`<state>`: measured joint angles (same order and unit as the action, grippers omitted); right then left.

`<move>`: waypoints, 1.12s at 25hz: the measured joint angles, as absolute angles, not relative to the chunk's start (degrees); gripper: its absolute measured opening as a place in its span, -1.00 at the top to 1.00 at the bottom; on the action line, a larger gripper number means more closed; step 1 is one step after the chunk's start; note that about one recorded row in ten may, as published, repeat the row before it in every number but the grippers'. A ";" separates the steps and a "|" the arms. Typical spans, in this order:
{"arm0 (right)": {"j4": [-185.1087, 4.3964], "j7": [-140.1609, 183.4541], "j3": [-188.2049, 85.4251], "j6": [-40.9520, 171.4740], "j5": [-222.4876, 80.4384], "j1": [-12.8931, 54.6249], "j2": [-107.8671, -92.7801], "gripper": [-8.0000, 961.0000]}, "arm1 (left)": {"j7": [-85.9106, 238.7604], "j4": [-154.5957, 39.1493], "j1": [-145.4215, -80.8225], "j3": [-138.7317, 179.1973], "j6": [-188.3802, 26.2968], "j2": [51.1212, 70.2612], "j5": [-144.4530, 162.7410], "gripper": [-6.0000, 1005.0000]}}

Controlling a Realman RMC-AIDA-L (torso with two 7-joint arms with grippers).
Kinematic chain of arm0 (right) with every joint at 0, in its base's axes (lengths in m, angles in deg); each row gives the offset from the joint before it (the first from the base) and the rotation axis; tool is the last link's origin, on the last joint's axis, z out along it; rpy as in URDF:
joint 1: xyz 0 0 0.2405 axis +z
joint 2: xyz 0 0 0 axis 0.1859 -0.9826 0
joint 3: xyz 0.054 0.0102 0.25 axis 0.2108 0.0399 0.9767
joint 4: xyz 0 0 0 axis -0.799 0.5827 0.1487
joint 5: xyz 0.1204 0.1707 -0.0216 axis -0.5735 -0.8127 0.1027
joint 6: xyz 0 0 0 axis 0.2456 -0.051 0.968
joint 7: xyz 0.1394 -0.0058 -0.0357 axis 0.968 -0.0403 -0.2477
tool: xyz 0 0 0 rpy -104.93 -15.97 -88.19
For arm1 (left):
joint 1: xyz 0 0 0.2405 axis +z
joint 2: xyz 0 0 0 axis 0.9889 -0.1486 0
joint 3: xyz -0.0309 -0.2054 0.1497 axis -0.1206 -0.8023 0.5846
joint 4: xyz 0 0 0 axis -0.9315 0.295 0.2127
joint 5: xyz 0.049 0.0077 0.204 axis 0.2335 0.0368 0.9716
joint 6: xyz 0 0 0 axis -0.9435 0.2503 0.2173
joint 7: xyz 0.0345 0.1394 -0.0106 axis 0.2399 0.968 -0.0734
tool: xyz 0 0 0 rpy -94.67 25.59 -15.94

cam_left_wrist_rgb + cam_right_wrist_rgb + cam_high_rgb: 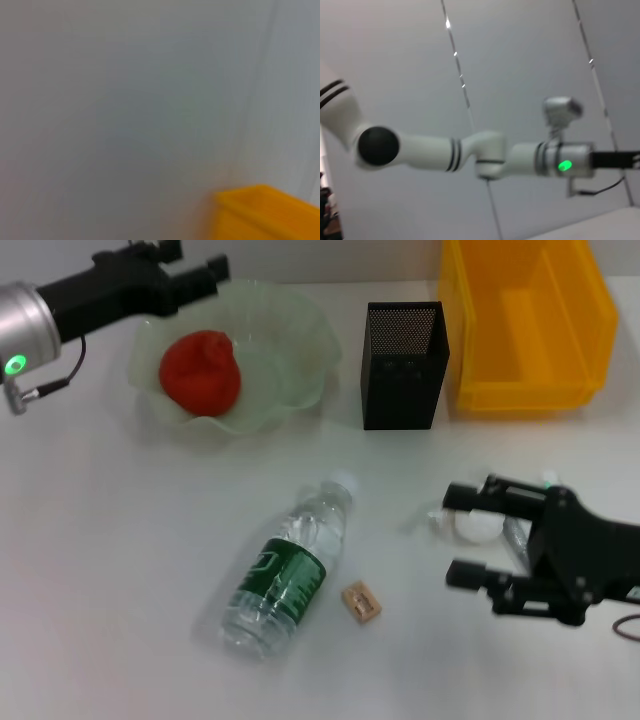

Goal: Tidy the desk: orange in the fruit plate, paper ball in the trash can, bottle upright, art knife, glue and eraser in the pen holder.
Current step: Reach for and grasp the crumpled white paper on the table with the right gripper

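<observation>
On the right, the paper ball [476, 525] lies on the white table [120, 570] between the spread fingers of the right gripper [466, 537], which is released and not clamped on it. One bottle [289, 570] lies on its side to the gripper's left, with one eraser [361, 603] just beside its label. Farther back stand one pen holder [403, 365] and one trash can [525, 325] side by side. One orange [200, 372] rests in the fruit plate [290, 350]; the left gripper [200, 272] hovers at the plate's far rim, fingers apart, grasping nothing.
</observation>
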<state>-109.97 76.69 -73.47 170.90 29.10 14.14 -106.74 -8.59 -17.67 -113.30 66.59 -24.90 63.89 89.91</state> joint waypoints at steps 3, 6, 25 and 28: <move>-111.20 79.57 -72.48 170.45 26.25 13.13 -106.15 -0.56 | -9.18 -15.17 -111.01 67.27 -12.44 62.15 93.23 -0.46; -118.78 89.62 -69.26 170.23 25.63 11.28 -104.57 -0.56 | -7.92 -12.24 -106.28 66.81 -1.09 60.58 96.04 -0.63; -190.48 152.65 -93.24 173.82 61.08 18.34 -104.95 -0.55 | -2.02 -15.44 -103.11 66.35 7.20 59.69 97.31 -0.66; -189.30 152.87 -97.02 172.46 63.46 19.65 -106.37 -0.55 | -1.96 -15.52 -103.20 66.15 7.08 59.82 98.46 -0.66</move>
<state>-189.30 152.87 -97.02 172.46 63.46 19.65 -106.37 -1.96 -15.52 -103.20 66.15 7.08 59.82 98.46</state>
